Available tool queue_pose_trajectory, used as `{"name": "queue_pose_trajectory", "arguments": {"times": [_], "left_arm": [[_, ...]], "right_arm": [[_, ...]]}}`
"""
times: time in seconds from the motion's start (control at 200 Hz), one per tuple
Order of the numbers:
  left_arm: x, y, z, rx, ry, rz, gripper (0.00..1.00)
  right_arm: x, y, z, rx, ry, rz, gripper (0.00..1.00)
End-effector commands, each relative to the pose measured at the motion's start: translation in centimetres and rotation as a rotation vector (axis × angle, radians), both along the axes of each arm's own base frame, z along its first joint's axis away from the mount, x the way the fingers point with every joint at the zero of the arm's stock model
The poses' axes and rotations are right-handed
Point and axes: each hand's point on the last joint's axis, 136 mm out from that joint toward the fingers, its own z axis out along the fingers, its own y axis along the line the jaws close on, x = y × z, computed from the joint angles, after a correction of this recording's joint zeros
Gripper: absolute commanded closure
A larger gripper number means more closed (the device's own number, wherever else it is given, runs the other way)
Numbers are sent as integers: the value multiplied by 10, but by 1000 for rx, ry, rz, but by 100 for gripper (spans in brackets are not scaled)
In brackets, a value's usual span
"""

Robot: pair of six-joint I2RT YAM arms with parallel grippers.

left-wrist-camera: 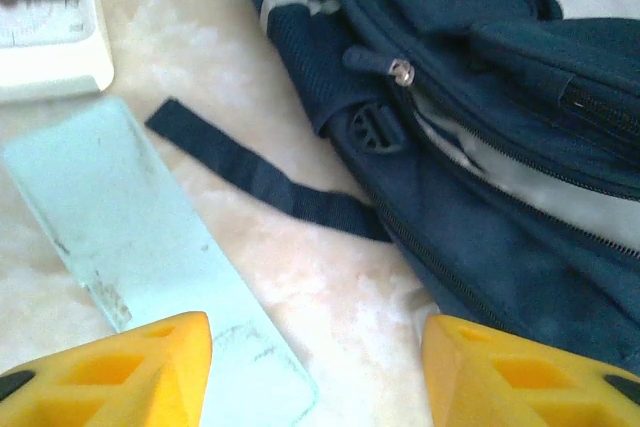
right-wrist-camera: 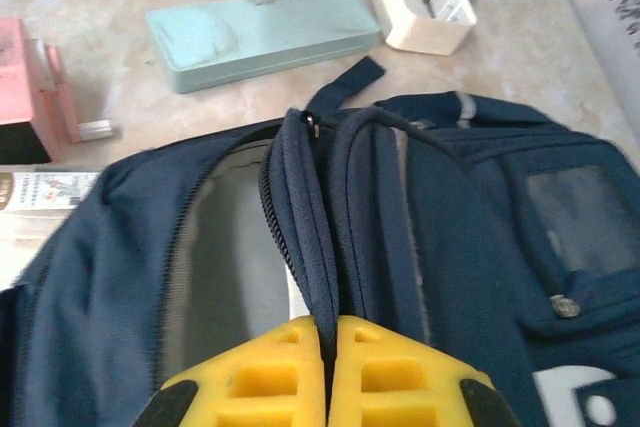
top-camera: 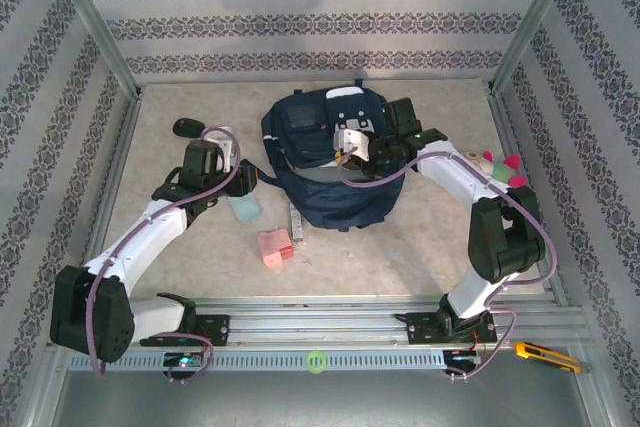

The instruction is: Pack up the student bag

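Observation:
The student bag (top-camera: 330, 172), dark navy with grey trim, lies in the middle of the table with its main zip open and pale lining showing (right-wrist-camera: 225, 267). My right gripper (right-wrist-camera: 328, 332) is shut on the fabric rim of the bag's opening and holds it up; from above the right gripper (top-camera: 347, 153) is over the bag's middle. My left gripper (left-wrist-camera: 316, 335) is open just left of the bag (left-wrist-camera: 500, 177), well above the table with nothing between its yellow fingers. The left gripper (top-camera: 250, 180) sits at the bag's left edge, partly over a mint pencil case (left-wrist-camera: 130, 237).
The mint pencil case (top-camera: 243, 209), a pink sharpener (top-camera: 274, 245) and a small flat box (top-camera: 297, 219) lie left of and before the bag. A white clock (right-wrist-camera: 425, 5) and a black object (top-camera: 187, 127) lie further left. A plush toy (top-camera: 503, 167) sits at the right.

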Motion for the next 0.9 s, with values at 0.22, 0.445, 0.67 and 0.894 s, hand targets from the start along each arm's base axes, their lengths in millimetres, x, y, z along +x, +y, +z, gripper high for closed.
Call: {"name": "queue_pose_trajectory", "arguments": {"times": [0.22, 0.445, 0.67, 0.894], "left_arm": [[-5, 8, 7, -115, 73, 166, 43], [-13, 17, 40, -136, 96, 248, 43], [-26, 41, 7, -19, 277, 392, 35], [-23, 41, -56, 61, 459, 410, 23]], "right_arm": [[-28, 10, 39, 92, 224, -180, 49], [-39, -8, 83, 213, 409, -465, 45], [-57, -21, 60, 348, 631, -732, 47], [-73, -11, 30, 346, 699, -789, 46]]}}
